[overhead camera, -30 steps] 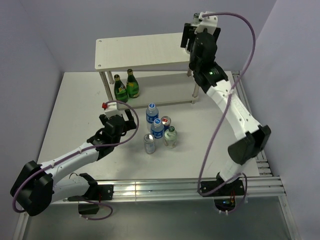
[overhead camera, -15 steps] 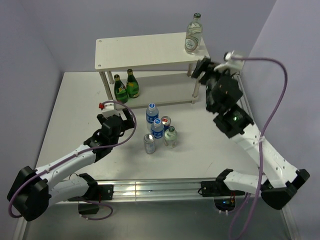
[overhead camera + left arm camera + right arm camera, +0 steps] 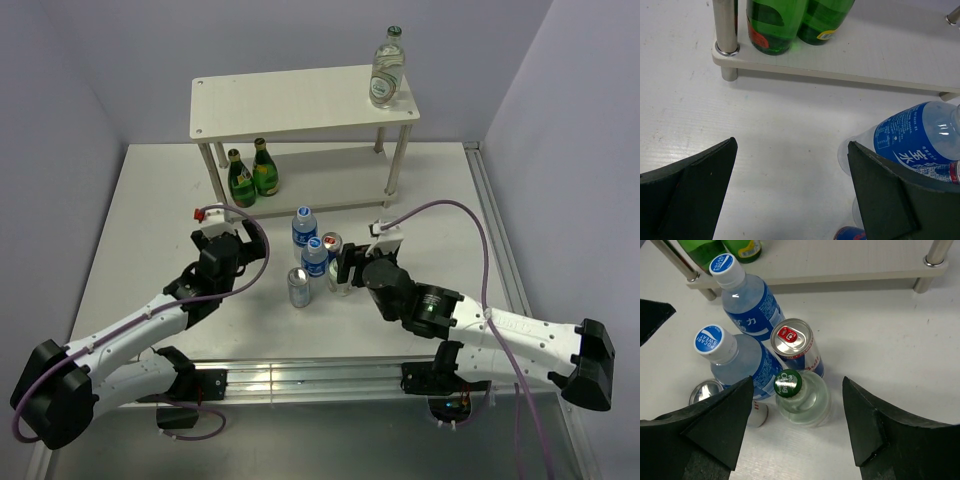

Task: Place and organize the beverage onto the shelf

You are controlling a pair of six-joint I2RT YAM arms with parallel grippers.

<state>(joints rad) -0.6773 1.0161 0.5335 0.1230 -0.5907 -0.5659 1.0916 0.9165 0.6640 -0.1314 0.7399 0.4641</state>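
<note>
White counter (image 3: 150,220) and lilac walls surround us. Our right hand (image 3: 797,390) has left a clear bottle (image 3: 388,68) on the top board's right end and swung back down. Now it hangs spread wide around the green-capped bottle (image 3: 802,397), gripping nothing. So one more drink is stowed, and we judge five remain. Our left hand (image 3: 791,145) gapes empty beside a blue-labelled bottle (image 3: 912,137). The shelf (image 3: 290,100), pale beige, two-tiered and slim-legged, stands at the counter's far side.

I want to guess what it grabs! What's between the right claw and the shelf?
In the right wrist view, the right gripper faces a green-capped clear bottle, then a red-tabbed can and two blue-label bottles, before the shelf.
</note>
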